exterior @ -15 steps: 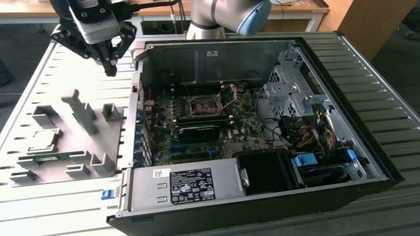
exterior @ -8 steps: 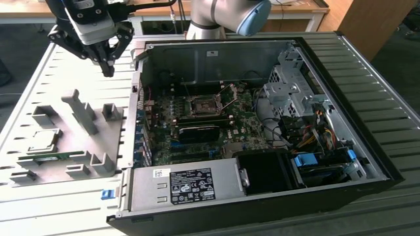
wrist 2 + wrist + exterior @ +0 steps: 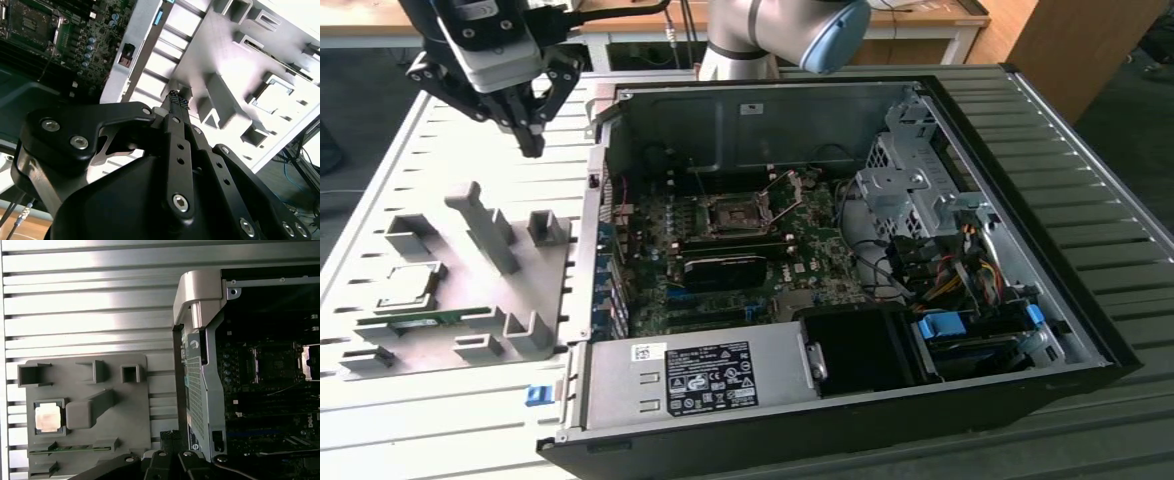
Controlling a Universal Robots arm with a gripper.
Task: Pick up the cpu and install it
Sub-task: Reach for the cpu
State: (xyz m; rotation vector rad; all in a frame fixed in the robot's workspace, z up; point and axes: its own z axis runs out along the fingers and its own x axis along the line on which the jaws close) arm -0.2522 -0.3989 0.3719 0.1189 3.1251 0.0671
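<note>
Cpu untouched in its pocket, and the gripper hangs in the air with its fingers pressed together on nothing; the second wrist view shows the gripper with its tips meeting in a single point. Directly under those tips is the slatted table, at the edge of the grey fixture plate. Further out from the fingers stands the plate's tall upright block, and beyond that block, well apart from the gripper and on its side away from the computer case, lies the cpu, flat, silver lid up. Just past it sits the green memory stick. On the gripper's other side, inside the case, the socket waits with its frame swung open.

My read on handling: light, stiff, thin, with a smooth lid that could slip, and a delicate underside. Best taken by two opposite edges, kept level, fingers clear of the pocket walls.
</note>
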